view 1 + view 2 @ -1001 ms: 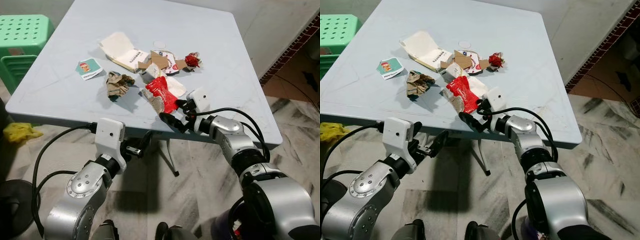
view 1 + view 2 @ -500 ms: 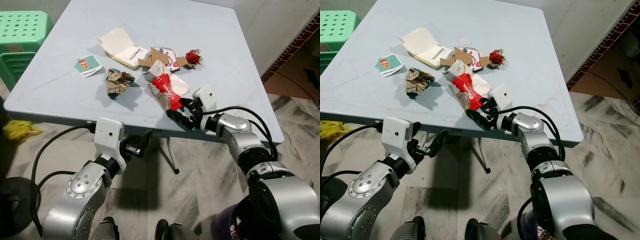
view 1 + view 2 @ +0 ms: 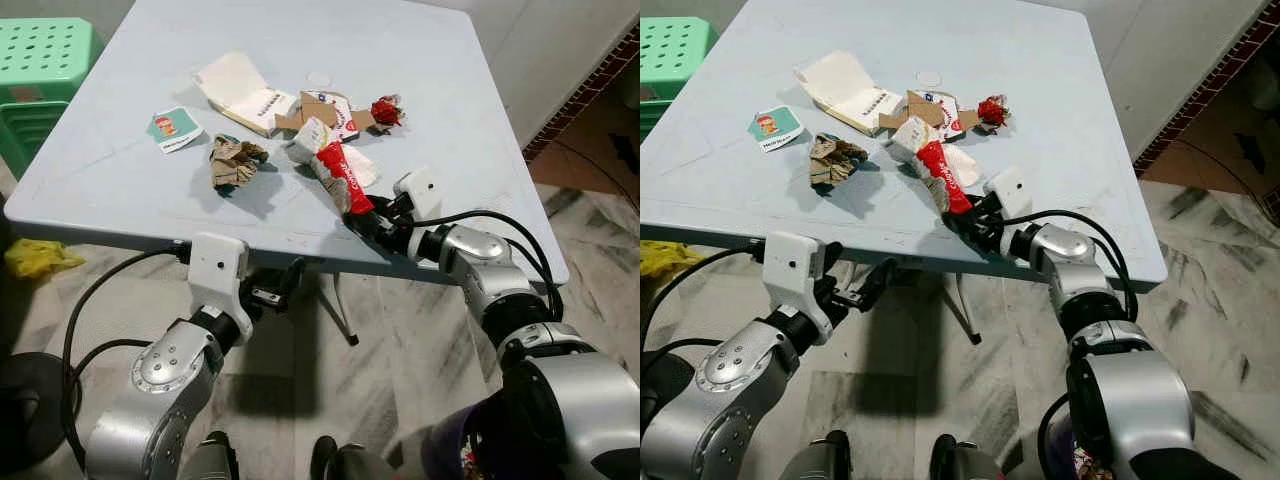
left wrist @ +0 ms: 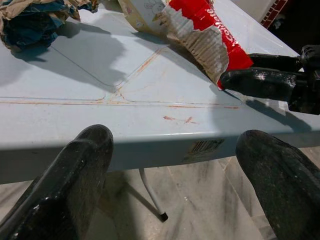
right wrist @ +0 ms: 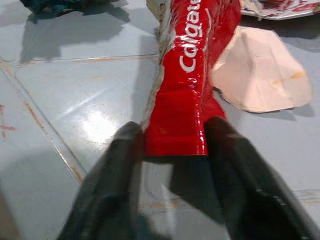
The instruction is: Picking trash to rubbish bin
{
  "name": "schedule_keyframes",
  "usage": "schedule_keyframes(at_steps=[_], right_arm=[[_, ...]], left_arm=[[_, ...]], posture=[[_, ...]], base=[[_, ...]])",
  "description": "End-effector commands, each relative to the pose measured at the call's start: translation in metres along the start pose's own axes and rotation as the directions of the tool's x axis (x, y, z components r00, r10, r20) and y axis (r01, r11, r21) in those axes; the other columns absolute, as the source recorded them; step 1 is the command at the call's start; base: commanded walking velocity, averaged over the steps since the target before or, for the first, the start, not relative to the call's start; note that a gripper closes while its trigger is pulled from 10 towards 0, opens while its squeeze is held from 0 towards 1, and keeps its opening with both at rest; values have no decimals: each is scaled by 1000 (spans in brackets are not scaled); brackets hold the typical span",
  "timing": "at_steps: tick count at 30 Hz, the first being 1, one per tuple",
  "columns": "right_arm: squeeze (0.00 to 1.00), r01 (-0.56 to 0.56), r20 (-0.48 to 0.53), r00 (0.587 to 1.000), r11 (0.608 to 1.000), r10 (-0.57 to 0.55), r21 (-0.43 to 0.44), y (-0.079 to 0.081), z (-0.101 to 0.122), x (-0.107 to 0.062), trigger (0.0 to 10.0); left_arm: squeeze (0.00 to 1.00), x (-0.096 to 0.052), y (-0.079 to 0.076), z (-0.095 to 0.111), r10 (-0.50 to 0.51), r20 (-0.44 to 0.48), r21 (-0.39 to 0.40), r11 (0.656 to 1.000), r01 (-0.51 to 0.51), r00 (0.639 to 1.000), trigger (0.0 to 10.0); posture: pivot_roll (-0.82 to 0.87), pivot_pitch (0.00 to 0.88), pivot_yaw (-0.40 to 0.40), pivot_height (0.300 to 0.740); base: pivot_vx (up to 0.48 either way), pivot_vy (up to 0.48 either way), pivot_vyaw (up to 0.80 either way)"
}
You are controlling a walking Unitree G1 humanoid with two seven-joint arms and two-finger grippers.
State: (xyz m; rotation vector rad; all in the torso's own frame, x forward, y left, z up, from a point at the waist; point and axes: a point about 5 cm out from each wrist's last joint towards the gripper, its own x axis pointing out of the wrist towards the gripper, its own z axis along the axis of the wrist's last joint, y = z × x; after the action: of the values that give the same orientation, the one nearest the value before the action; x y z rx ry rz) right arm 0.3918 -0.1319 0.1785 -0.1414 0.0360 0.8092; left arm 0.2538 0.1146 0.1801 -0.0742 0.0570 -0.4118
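Even, fairly bright light falls from above across the pale blue desk [image 3: 450, 120], and the head views are sharp with no motion blur. The crumpled paper [image 3: 233, 163] and the other litter cast soft dark shadows toward the robot. In the right wrist view a white glare patch sits on the desk beside the red wrapper [image 5: 190, 80], and the near black fingers [image 5: 112, 195] are blurred. The floor under the desk lies dim.
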Motion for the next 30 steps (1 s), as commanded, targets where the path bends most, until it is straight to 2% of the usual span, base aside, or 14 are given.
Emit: schedule_keyframes(at_steps=[1, 7, 15, 20, 26, 27, 28, 30], right_arm=[[0, 11, -31, 999, 999, -10, 35, -4, -12, -9, 0], [0, 15, 15, 1000, 999, -16, 51, -9, -8, -14, 0], [0, 73, 173, 981, 994, -86, 82, -19, 11, -20, 0], [0, 169, 287, 939, 981, -190, 98, -28, 21, -30, 0], [0, 285, 355, 885, 953, -303, 103, -34, 24, -43, 0], [0, 318, 355, 872, 942, -336, 110, -36, 24, -46, 4078], [0, 344, 358, 861, 932, -361, 111, -36, 23, -48, 10000], [0, 388, 384, 830, 914, -403, 120, -35, 23, -54, 10000]], left_arm=[[0, 0, -4, 0, -17, -1, -7, 1000, 17, 1000, 10000], [0, 3, -4, 2, -23, 6, -5, 1000, 23, 1000, 10000], [0, 11, 5, 8, -11, 34, 15, 1000, 11, 999, 10000], [0, 22, 17, 15, 29, 59, 41, 999, -31, 998, 10000], [0, 32, 31, 20, 74, 80, 76, 994, -80, 994, 10000], [0, 36, 35, 22, 84, 86, 91, 992, -92, 993, 10000], [0, 38, 39, 24, 99, 91, 96, 989, -108, 991, 10000], [0, 44, 47, 27, 126, 99, 95, 986, -136, 987, 10000]], posture=[[135, 305, -177, 740], [131, 294, -171, 740], [124, 260, -153, 740], [112, 225, -139, 740], [96, 195, -128, 740], [85, 179, -123, 740], [82, 168, -120, 740], [74, 154, -114, 740]], base=[[0, 0, 0], [0, 0, 0], [0, 0, 0], [0, 0, 0], [0, 0, 0], [0, 0, 0], [0, 0, 0], [0, 0, 0]])
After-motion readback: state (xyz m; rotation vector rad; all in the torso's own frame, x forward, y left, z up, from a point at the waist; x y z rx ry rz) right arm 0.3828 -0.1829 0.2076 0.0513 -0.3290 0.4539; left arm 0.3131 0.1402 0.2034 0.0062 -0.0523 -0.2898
